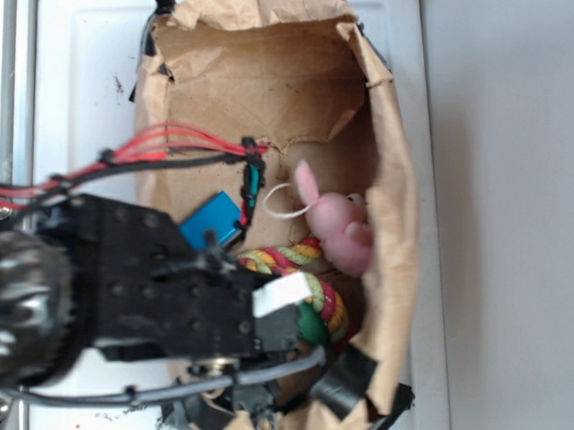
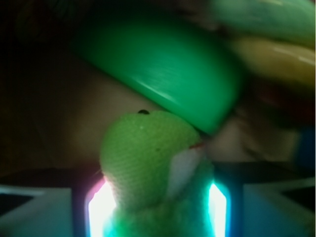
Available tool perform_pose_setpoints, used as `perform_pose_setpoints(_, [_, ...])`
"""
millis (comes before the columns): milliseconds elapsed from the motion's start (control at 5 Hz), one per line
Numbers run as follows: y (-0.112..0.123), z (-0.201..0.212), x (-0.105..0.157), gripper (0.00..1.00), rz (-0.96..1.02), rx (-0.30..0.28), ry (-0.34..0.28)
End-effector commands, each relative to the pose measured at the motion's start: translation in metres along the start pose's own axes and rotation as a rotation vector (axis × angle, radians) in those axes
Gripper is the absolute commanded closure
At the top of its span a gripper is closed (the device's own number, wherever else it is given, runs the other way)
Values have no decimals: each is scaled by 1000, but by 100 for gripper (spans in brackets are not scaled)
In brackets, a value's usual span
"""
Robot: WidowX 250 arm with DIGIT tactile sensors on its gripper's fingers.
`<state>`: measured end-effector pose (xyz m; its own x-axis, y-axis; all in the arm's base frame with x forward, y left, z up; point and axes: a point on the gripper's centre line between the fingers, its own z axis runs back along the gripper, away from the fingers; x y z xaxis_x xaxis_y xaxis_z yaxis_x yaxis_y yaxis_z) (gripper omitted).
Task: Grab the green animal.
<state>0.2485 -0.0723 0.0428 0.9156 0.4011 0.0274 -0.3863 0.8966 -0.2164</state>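
Observation:
The green animal (image 2: 148, 158), a fuzzy lime plush, fills the lower middle of the wrist view. It sits between the two fingers of my gripper (image 2: 158, 210), its rounded head poking out past them. The bright strip on each side is the lit pad of a finger, pressed against the plush, so the jaws are closed on it. In the exterior view my arm (image 1: 143, 285) reaches down into the brown paper bag (image 1: 400, 210). It hides the plush and the fingertips there.
A flat green block (image 2: 163, 64) lies just beyond the plush's head. In the bag I also see a pink bunny (image 1: 338, 226), a coloured rope toy (image 1: 313, 277) and a blue block (image 1: 211, 222). The bag walls stand close around them.

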Motion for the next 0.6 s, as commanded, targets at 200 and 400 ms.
perform_pose_setpoints(200, [45, 75, 90, 100, 127, -108, -31])
perform_pose_setpoints(400, [50, 93, 94, 100, 135, -136, -29])
